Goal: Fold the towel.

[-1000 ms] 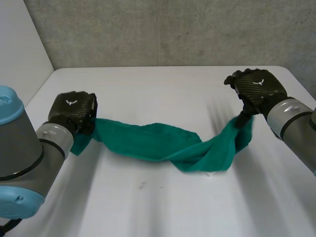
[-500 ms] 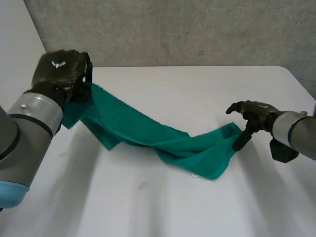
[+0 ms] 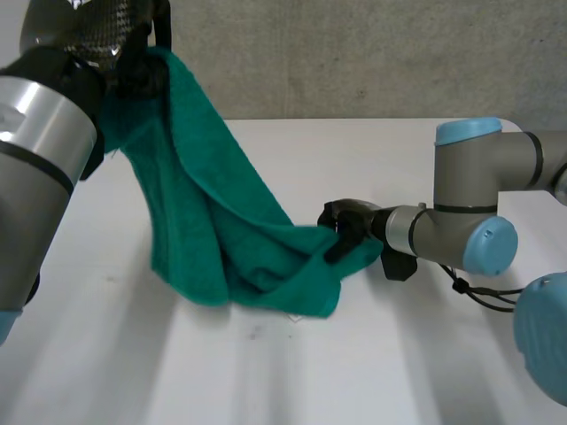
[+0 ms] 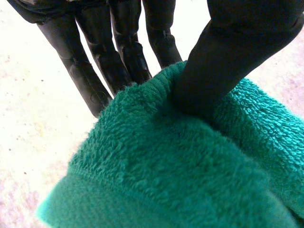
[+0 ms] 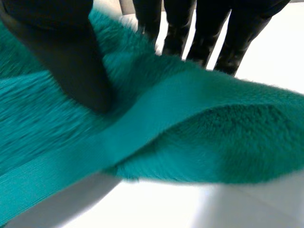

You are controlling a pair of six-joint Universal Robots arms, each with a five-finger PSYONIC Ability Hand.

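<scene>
A: Why's the left hand (image 3: pixel 89 31) up so high?
B: It's pinching one towel (image 3: pixel 208 212) end, thumb against fingers, so the cloth hangs open below it. The right hand (image 3: pixel 344 221) grips the other end low, at the desk (image 3: pixel 266 372).
A: Anything unclear?
B: Which corners they hold (folds bunch there). The left hand's partly cut off.
</scene>
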